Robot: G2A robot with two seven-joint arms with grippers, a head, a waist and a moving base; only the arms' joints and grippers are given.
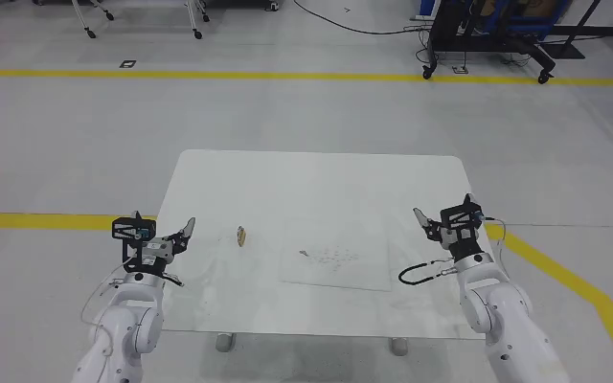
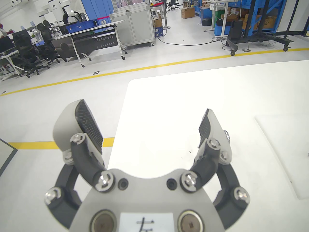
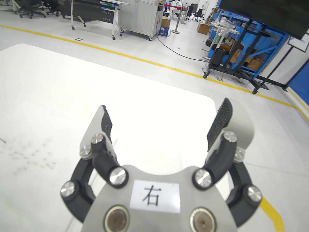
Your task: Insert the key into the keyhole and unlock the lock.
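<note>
Top view: a small brass-coloured metal lock point(image 1: 241, 236) lies on the white rounded-corner table point(image 1: 316, 182), on the left arm's side, near a thin translucent mat point(image 1: 335, 273). A tiny pale sliver point(image 1: 304, 253) on the mat's lock-side edge may be the key, but it is too small for us to tell.

The left gripper point(image 2: 144, 112) hangs over the table's left edge, jaws apart, nothing between them. The right gripper point(image 3: 165, 107) hangs over the right edge, also spread and empty. Both are well apart from the lock.

We judge nothing is done yet: the key is not in hand, not inserted, not turned. Every step remains.

The lock sits well in from all table edges, with bare surface around it. There is open room between the arms. The mat's lip could hinder a low pinch.
</note>
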